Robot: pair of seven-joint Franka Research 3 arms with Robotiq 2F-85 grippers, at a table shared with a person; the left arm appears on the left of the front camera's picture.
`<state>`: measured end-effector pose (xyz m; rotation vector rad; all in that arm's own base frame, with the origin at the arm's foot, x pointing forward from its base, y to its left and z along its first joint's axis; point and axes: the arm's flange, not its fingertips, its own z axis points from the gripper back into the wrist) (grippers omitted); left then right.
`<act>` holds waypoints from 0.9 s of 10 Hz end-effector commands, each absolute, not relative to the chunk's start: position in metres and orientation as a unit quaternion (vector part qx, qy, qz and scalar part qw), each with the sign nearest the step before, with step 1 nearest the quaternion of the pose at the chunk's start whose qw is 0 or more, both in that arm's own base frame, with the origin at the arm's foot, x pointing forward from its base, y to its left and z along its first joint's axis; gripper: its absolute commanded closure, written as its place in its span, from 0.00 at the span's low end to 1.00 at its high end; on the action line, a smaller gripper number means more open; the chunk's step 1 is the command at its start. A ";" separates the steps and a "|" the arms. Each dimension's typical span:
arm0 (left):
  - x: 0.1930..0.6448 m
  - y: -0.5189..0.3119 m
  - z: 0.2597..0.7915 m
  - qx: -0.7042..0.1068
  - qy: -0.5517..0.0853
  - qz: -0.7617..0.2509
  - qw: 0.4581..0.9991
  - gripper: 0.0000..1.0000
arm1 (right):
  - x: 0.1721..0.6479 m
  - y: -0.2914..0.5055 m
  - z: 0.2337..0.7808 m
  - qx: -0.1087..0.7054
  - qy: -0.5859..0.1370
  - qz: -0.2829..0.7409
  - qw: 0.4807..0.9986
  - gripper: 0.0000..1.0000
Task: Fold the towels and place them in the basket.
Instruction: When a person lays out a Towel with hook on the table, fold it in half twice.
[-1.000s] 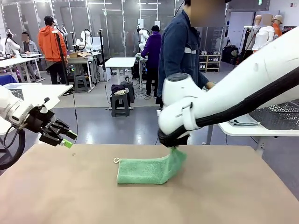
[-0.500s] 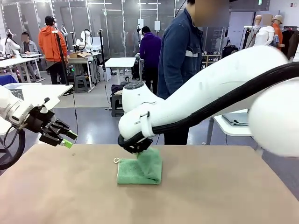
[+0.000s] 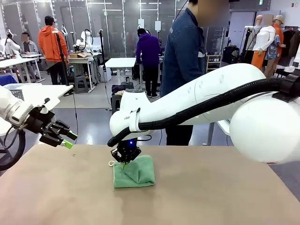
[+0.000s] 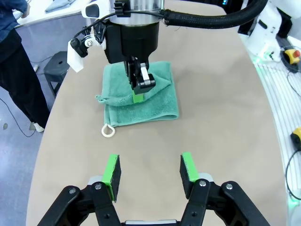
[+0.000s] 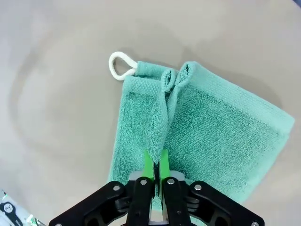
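Now right hand [image 5: 154, 160] pinches a ridge on folded mint towel [image 5: 216, 127], left hand [image 4: 149, 165] spread

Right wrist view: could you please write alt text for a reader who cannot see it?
The right gripper pinches a ridge of a folded mint green towel on a tan table. A white loop sticks out at one corner.

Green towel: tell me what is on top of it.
The right gripper, jaws pinching a raised ridge in the top layer of the green towel. Nothing else lies on it. Lower layers are covered.
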<state>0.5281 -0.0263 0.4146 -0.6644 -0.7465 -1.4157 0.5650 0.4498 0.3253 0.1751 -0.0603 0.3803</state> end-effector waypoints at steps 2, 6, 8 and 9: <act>0.527 -0.026 0.416 -0.289 -0.327 -0.625 0.647 0.35 | 0.565 0.448 0.329 0.099 -0.033 0.201 0.974 0.75; 0.527 -0.026 0.416 -0.289 -0.327 -0.625 0.647 0.35 | 0.555 0.425 0.351 0.141 -0.024 0.216 0.966 0.35; 0.527 -0.026 0.416 -0.289 -0.327 -0.625 0.647 0.35 | 0.548 0.373 0.372 0.169 -0.002 0.221 0.961 0.15; 0.527 -0.026 0.416 -0.289 -0.327 -0.625 0.647 0.35 | 0.542 0.346 0.377 0.184 0.018 0.226 0.957 0.15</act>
